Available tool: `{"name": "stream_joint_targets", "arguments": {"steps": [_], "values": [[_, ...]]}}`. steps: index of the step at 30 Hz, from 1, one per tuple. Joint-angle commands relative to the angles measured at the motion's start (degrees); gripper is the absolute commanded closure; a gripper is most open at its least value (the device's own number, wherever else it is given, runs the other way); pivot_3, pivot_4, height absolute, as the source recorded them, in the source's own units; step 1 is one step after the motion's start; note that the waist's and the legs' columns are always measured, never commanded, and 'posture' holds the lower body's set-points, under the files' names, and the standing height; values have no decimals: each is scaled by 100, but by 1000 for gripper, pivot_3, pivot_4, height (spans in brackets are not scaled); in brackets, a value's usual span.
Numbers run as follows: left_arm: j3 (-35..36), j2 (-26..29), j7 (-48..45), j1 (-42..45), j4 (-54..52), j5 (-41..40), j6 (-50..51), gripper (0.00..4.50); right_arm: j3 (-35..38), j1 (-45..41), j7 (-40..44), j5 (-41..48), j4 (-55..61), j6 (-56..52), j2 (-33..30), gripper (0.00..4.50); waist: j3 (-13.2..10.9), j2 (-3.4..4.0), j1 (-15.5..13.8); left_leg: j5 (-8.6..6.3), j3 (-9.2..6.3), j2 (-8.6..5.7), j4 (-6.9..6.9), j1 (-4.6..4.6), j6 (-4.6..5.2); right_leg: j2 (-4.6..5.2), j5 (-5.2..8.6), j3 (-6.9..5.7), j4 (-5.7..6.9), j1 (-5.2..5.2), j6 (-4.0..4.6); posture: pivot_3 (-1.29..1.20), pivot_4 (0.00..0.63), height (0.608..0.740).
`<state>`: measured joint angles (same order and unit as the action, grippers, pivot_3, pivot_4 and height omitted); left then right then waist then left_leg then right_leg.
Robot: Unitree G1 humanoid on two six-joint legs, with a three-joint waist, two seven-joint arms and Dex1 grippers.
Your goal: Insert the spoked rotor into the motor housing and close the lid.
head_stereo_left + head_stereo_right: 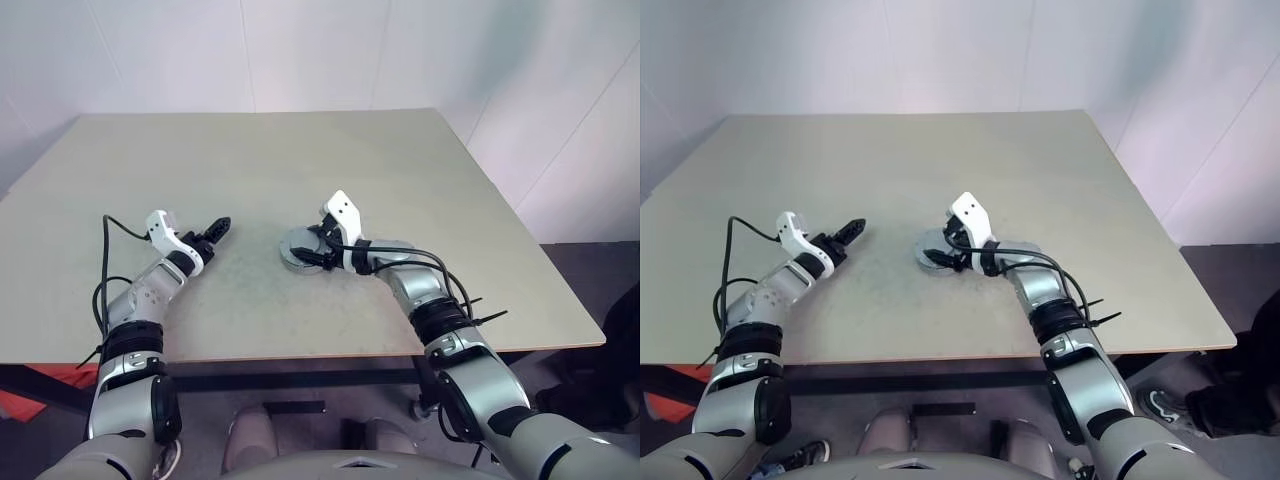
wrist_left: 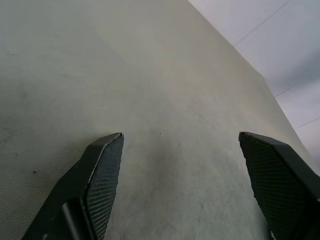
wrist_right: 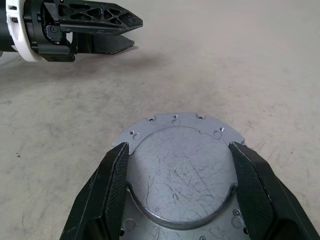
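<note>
Head pair high above the surface; 2 wrist cameras low and close.
The 2 eye views look forward and down over the lid, sharing nearly the same scene, slightly offset sideways. The right wrist view sits just behind the right claw, very near the lid, facing the left claw beyond it. The left wrist view skims bare surface, away from the lid.

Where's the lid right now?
The lid lies flat on the table just right of centre, between the fingers of the right end effector, with the left end effector off to its left.
</note>
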<state>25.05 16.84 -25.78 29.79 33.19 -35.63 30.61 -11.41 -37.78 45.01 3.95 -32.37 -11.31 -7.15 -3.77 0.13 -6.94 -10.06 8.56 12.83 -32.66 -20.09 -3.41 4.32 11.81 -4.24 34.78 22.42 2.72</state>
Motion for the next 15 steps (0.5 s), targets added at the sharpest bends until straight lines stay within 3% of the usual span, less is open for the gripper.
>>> {"name": "stream_joint_targets", "arguments": {"steps": [1, 15], "values": [[30, 14, -14, 25, -222, -35, -27, 573, 61, 53, 128, 108, 110, -101, -53, 1438, 0, 0, 0, 0, 0, 0, 0, 0, 0, 0, 0, 0, 0, 0, 0, 0, 0, 740], [35, 50, -43, 78, -109, -10, -66, 573, 92, 12, 100, 107, 70, -177, -12, 1438, 0, 0, 2, 0, 0, 0, 2, 0, 0, 0, 0, 0, -2, 1, 0, 0, 0, 740]]}}
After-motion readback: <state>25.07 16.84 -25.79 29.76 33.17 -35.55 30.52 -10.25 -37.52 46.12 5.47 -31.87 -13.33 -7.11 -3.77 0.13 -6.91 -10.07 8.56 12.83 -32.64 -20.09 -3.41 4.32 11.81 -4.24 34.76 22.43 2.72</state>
